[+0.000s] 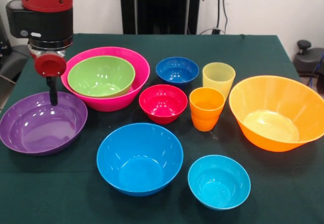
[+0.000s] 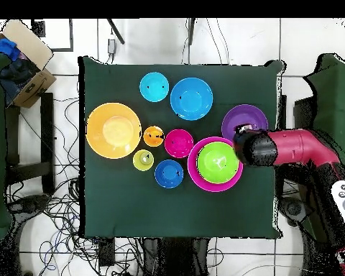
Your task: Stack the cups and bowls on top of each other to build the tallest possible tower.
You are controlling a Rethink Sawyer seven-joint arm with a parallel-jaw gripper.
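My gripper [image 1: 52, 98] hangs at the far rim of the purple bowl [image 1: 35, 128], reaching just inside it at the table's left. Beside it the lime green bowl [image 1: 101, 75] sits nested in the large pink bowl [image 1: 139, 80]. The dark blue bowl [image 1: 177, 71] and red bowl [image 1: 163, 102] stand in the middle. Next to them are the pale yellow cup [image 1: 218, 78] and orange cup [image 1: 206, 107]. The large orange bowl [image 1: 276, 113] is at the right. The sky blue bowl [image 1: 139, 158] and cyan bowl [image 1: 218, 181] stand in front.
The dark green cloth [image 1: 76, 193] covers the table. In the overhead view the red arm [image 2: 290, 147] reaches in from the right edge over the purple bowl [image 2: 251, 115] and pink bowl [image 2: 197, 172]. Cables and a cardboard box [image 2: 28, 43] lie off the table.
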